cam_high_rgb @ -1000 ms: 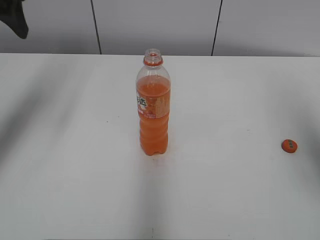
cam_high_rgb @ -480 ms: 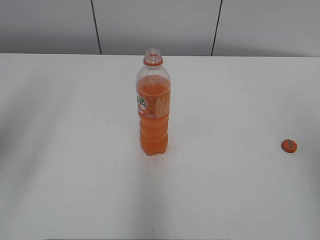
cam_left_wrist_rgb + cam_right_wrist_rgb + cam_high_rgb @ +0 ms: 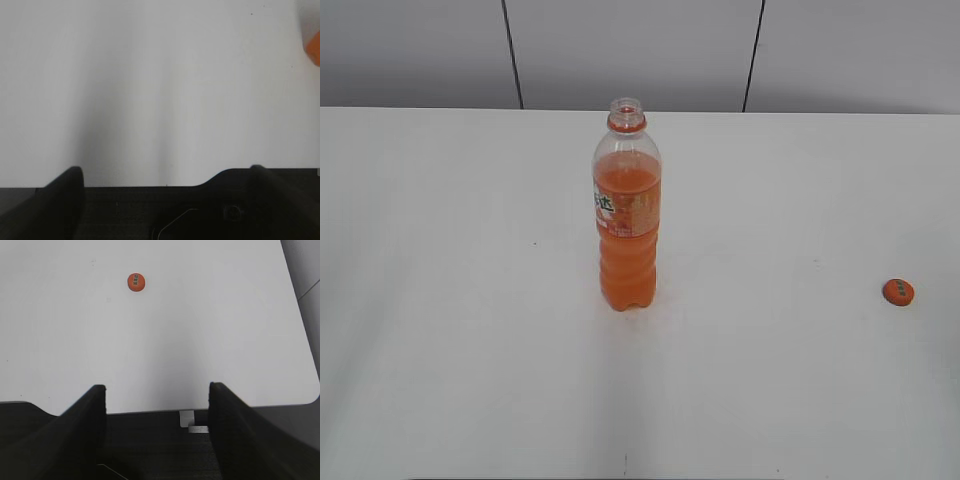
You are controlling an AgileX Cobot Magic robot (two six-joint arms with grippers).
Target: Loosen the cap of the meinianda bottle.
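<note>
A tall clear plastic meinianda bottle (image 3: 627, 215) is seen upright near the middle of the white table (image 3: 440, 330), filled with orange liquid to just above its orange label; its neck is open, with only the orange ring left on it. The small round orange screw cap (image 3: 898, 291) is laid flat on the table, well apart to the right. The left gripper (image 3: 165, 175) and the right gripper (image 3: 157, 395) are both held with fingers apart, nothing between them.

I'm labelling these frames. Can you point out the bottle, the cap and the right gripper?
bottle (image 3: 627, 215), exterior view, on its label.
cap (image 3: 136, 281), right wrist view, on its printed top; it lies on the table, off the bottle.
right gripper (image 3: 157, 405), right wrist view, midway between its open fingertips.
</note>
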